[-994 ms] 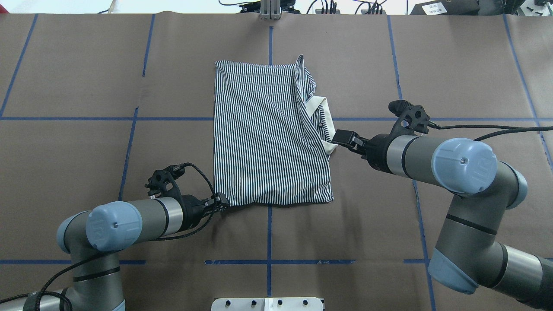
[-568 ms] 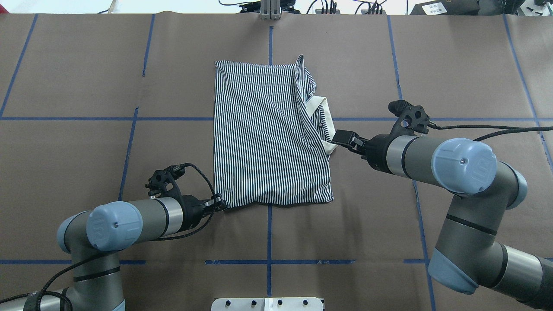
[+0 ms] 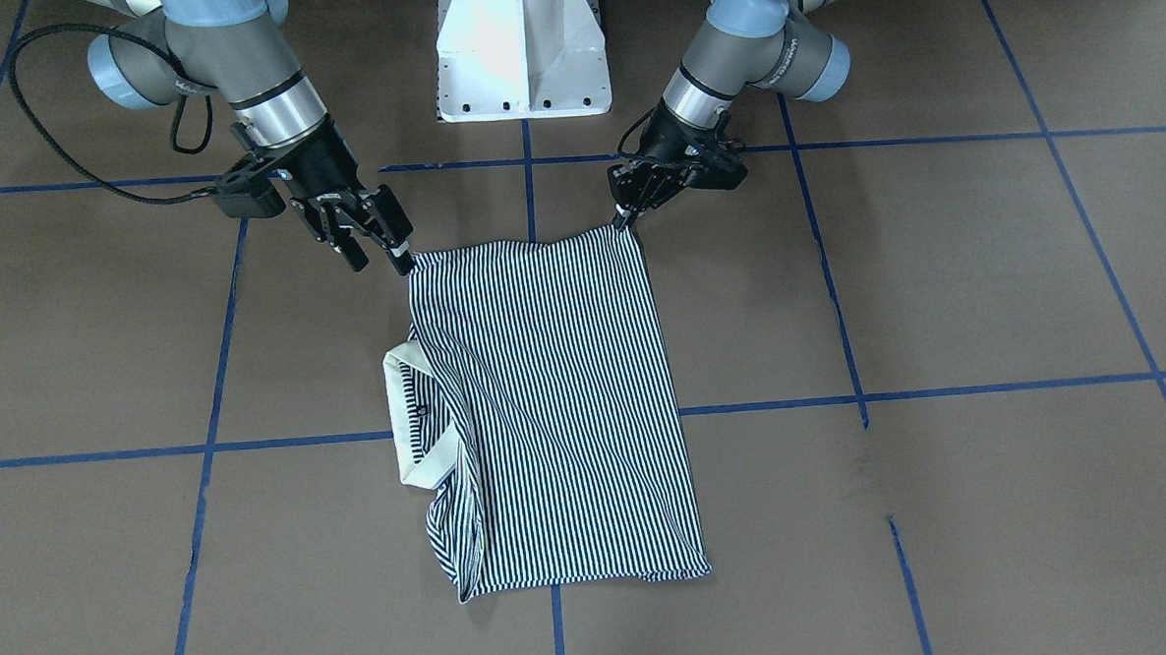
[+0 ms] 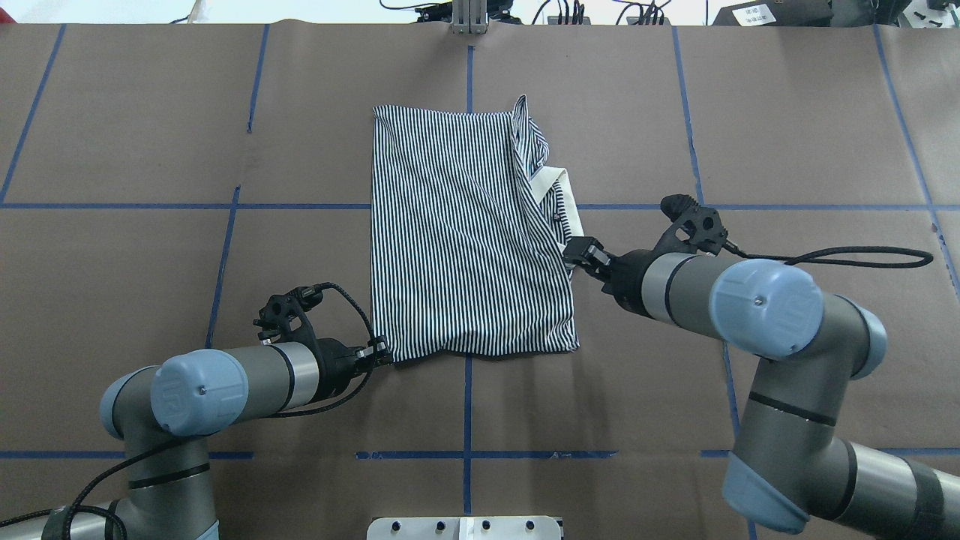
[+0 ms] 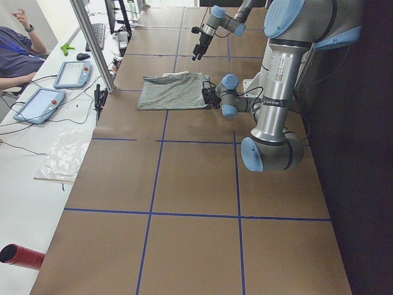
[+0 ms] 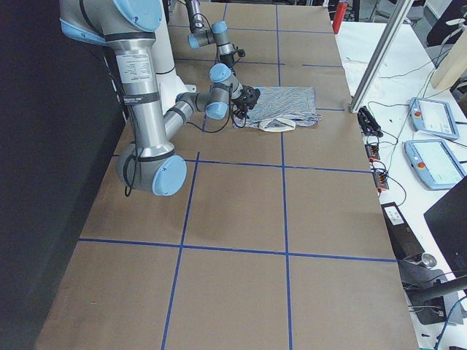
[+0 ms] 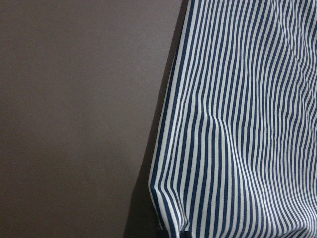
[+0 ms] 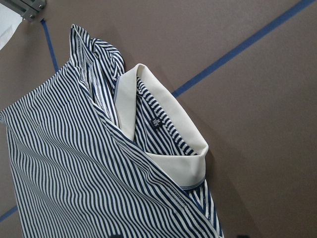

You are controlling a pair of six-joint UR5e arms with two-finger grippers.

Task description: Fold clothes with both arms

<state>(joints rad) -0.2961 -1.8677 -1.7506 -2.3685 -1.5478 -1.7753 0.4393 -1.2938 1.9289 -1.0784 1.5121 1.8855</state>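
Observation:
The striped polo shirt (image 4: 465, 232) lies folded into a narrow rectangle in the middle of the table. Its cream collar (image 4: 571, 202) sticks out on the right edge. My left gripper (image 4: 381, 350) is low at the shirt's near-left corner and looks shut on that corner; it also shows in the front-facing view (image 3: 625, 217). The left wrist view shows the stripes (image 7: 237, 124) puckering toward the grip. My right gripper (image 4: 579, 251) is open and empty, raised at the shirt's right edge near the collar (image 8: 168, 134). In the front-facing view (image 3: 378, 248) its fingers are spread.
The white pedestal base (image 3: 521, 45) stands at the table's near edge. Blue tape lines (image 4: 465, 454) cross the brown table cover. An aluminium post (image 4: 469, 19) rises at the far edge. Beyond it is an operators' bench with tablets (image 5: 40, 104) and a seated person (image 5: 12, 49).
My right arm has swung left and a little nearer, bringing its gripper onto the shirt's right edge below the collar. My left gripper has stayed in place at the near-left corner.

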